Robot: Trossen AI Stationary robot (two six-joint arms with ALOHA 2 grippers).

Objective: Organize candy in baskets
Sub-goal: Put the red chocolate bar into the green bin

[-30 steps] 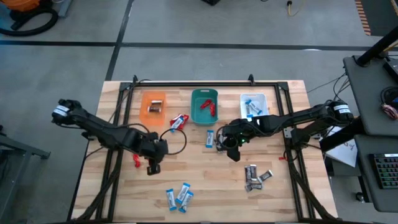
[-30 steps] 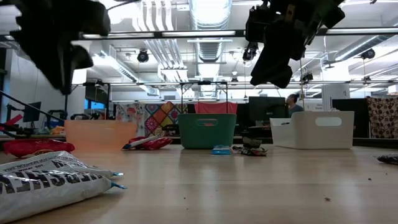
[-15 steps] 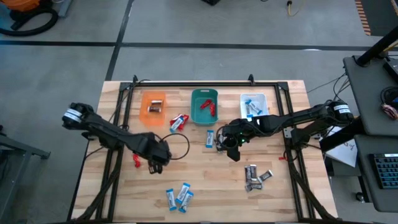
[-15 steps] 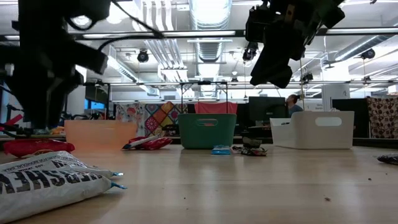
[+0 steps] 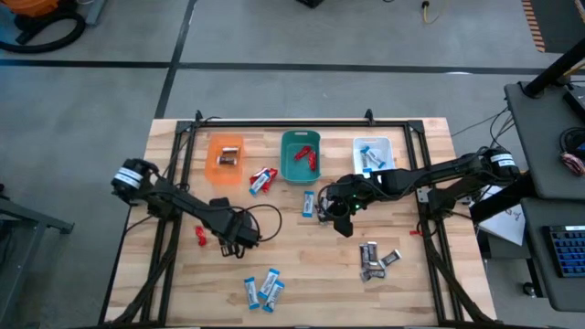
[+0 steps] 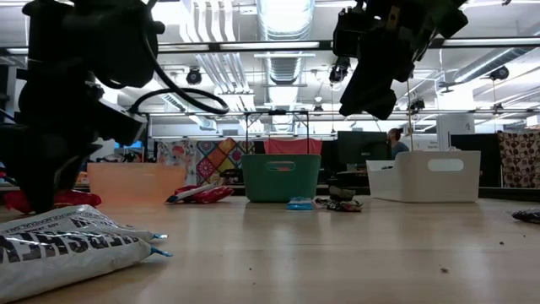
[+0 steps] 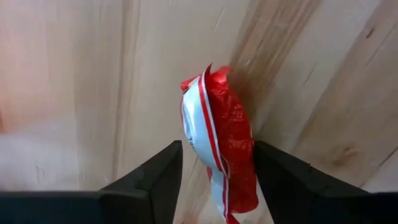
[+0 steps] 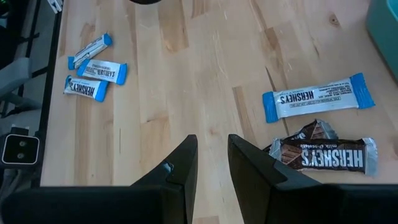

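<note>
candy (image 7: 221, 146) in a red wrapper lies flat on the wooden table (image 5: 311, 274), left of centre, with the left gripper (image 7: 214, 171) lowered over it. its fingers (image 7: 152, 180) stand wide, one on each side of the bar, which lies lengthwise along the gap between them, crimped end pointing away from the wrist. whether they touch it is unclear. the orange basket (image 5: 226, 157), teal basket (image 5: 300, 157) and whitish basket (image 5: 373, 153) sit in a row at the far edge. the right gripper (image 8: 211, 165) hangs above the table's middle, fingers narrow, holding nothing.
</note>
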